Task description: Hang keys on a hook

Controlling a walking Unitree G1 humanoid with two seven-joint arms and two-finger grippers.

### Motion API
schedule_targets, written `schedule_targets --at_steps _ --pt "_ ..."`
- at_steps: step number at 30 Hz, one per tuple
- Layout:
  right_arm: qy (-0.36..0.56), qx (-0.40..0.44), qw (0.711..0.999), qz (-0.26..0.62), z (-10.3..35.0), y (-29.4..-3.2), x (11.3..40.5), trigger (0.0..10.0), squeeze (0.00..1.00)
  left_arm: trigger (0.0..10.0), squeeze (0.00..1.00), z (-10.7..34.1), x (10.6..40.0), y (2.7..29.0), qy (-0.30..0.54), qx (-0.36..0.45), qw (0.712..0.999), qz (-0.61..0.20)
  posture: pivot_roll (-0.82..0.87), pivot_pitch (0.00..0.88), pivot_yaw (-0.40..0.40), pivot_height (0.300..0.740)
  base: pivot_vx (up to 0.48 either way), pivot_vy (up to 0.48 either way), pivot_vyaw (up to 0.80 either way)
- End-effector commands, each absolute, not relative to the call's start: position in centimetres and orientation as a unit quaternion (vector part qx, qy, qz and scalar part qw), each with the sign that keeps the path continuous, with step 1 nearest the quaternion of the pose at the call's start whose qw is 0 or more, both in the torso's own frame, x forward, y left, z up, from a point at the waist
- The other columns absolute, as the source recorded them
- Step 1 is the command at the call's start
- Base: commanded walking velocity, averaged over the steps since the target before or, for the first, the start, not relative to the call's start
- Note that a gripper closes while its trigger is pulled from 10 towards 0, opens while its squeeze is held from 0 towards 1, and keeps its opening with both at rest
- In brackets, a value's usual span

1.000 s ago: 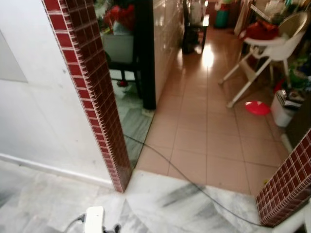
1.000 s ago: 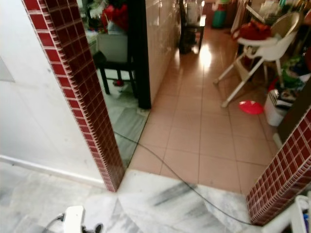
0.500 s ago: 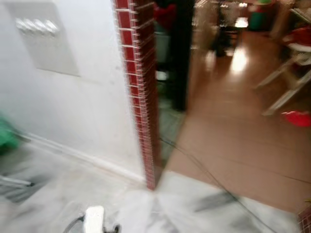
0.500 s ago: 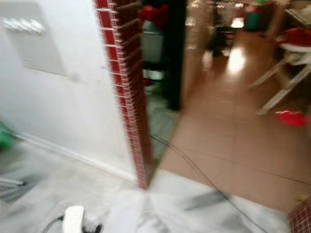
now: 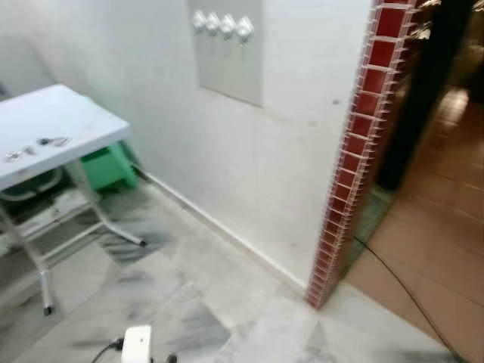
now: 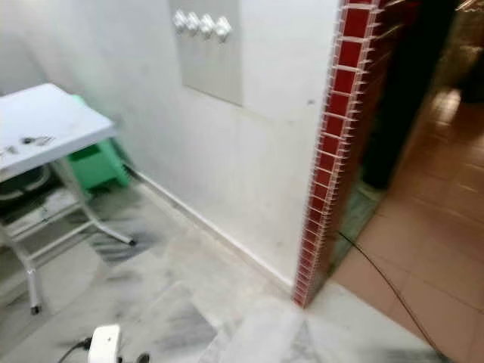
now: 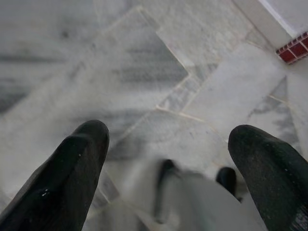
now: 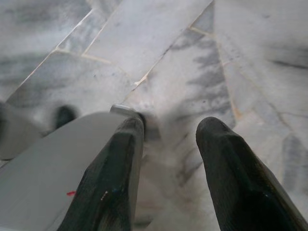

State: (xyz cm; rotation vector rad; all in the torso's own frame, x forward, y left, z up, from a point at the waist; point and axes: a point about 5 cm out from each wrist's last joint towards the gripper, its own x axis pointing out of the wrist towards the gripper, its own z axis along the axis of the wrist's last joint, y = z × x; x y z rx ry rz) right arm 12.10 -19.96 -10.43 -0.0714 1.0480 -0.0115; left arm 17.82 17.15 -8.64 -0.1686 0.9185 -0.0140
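**Keys on worktop, hooks on wall, both grippers empty**

We find the keys [image 5: 49, 141] lying on the white worktop [image 5: 68, 113] to our left, a few small dark pieces near its front edge; blur keeps us from counting them. The hooks [image 5: 221, 25], a row of four shiny knobs, sit on a grey panel [image 5: 234, 60] high on the white wall, well apart from the worktop.

The left gripper [image 7: 168, 144] hangs over the marble floor [image 5: 227, 302] with fingers spread wide, holding nothing. The right gripper [image 8: 166, 139] also points at the floor, fingers parted more narrowly, empty.

Risks, in our judgement: the keys are small and flat, so a pinch may slide off or push them over the edge. The hooks are rounded and high, so a key ring may miss or slip.

Obstructions: the worktop's splayed legs [image 5: 106, 223], a green stool [image 5: 106, 166] beneath it, and a cable [image 5: 401, 291] trailing past the red-tiled pillar [image 5: 355, 151].
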Motion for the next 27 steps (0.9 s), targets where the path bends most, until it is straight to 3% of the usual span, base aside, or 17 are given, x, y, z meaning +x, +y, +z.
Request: schedule_targets --at_steps 1,7,27 --pt "0.505 -0.026 0.863 0.003 -10.62 -19.12 11.91 10.0 0.0 10.0 0.0 -8.41 18.04 18.36 0.438 -0.069 0.896 0.006 -0.07 0.0 0.035 0.74 0.0 0.476 0.8" --pt "0.506 -0.026 0.862 0.005 -10.63 -19.09 11.89 10.0 0.0 10.0 0.0 -8.42 18.02 18.4 0.438 -0.07 0.896 0.007 -0.07 0.0 0.034 0.74 0.0 0.476 0.8" --pt "0.509 -0.029 0.86 0.008 -10.7 -19.11 11.62 10.0 0.0 10.0 0.0 -8.66 17.52 18.55 0.446 -0.068 0.892 0.017 -0.06 0.0 0.028 0.74 0.0 0.0 0.8"
